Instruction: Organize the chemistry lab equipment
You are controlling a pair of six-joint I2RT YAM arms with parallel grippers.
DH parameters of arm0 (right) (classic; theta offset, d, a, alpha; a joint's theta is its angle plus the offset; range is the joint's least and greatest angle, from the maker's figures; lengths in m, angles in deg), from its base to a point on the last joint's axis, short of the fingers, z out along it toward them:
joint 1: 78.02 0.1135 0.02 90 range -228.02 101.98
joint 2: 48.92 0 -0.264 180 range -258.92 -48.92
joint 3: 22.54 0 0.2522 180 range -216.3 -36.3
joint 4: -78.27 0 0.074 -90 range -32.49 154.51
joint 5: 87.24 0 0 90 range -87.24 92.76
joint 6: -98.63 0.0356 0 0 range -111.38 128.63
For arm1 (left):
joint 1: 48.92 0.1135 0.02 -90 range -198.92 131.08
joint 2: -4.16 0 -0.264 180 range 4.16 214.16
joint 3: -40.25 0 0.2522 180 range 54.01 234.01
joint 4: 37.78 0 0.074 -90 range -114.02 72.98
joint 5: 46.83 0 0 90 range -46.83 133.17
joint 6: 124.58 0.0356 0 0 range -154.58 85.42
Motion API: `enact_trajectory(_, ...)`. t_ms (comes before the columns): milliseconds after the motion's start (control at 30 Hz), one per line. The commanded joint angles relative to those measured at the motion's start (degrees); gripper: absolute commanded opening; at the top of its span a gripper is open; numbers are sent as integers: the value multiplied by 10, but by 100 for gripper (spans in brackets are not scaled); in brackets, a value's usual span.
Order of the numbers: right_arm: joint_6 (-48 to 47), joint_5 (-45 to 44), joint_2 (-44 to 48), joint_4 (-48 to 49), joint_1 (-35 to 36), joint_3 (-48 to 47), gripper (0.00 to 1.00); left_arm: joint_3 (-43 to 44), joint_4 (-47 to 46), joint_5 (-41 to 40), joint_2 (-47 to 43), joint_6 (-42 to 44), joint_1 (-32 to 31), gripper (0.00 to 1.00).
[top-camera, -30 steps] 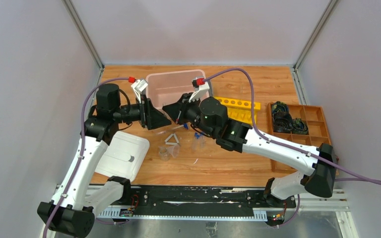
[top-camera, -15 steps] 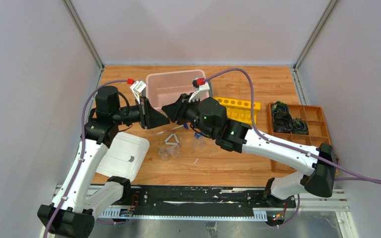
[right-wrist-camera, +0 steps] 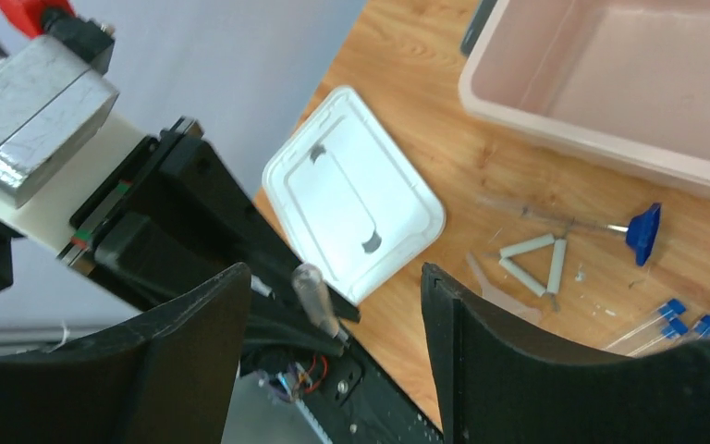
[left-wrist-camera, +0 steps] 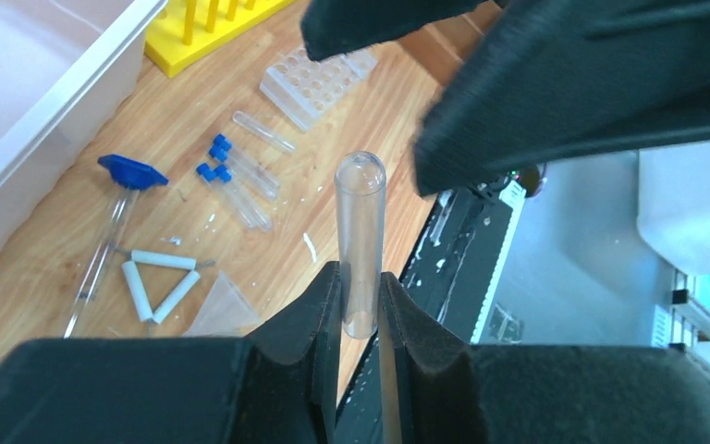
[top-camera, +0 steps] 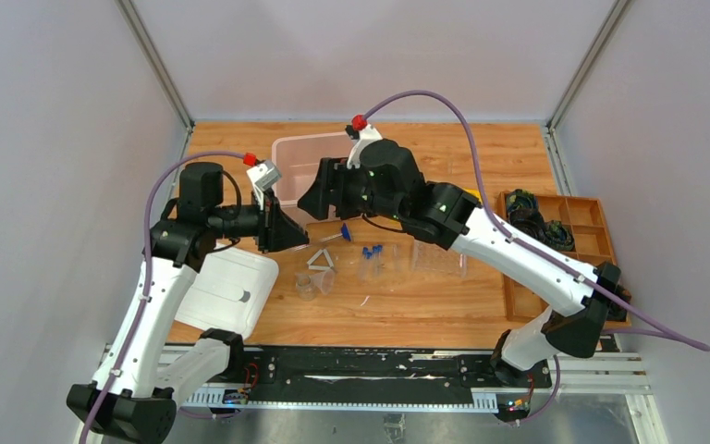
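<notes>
My left gripper (left-wrist-camera: 361,282) is shut on the lower end of a clear uncapped tube (left-wrist-camera: 361,231), which stands up between its fingers above the table. My right gripper (right-wrist-camera: 333,277) is open, clear of that tube (right-wrist-camera: 316,298) with a gap on both sides. In the top view the left gripper (top-camera: 291,236) sits just below and left of the right gripper (top-camera: 312,199). On the wood lie blue-capped tubes (top-camera: 370,257), the white triangle (top-camera: 320,262), the blue-tipped rod (top-camera: 333,235), a small clear cup (top-camera: 307,285) and the clear tube rack (top-camera: 439,259).
A pink bin (top-camera: 300,153) stands behind the grippers. A white lid (top-camera: 226,291) lies at the front left. The yellow rack (top-camera: 462,197) is partly behind the right arm, and a wooden compartment tray (top-camera: 569,242) with black coiled items sits at the right.
The right gripper opened. The left gripper closed on the tube and now holds it alone.
</notes>
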State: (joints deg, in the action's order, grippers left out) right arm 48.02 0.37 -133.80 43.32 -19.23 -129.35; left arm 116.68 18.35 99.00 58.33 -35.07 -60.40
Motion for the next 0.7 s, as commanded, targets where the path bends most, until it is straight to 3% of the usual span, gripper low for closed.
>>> enact_trajectory(0, -26, 78, -11, -63, -3, -40, 71, 7, 42, -9, -10, 89, -4, 0)
enact_trajectory(367, -28, 115, -68, -84, -3, -81, 53, 1, 48, -20, -25, 126, -4, 0)
enact_trajectory(667, -25, 133, -100, -83, -2, -92, 22, -2, 49, -35, -28, 136, -4, 1)
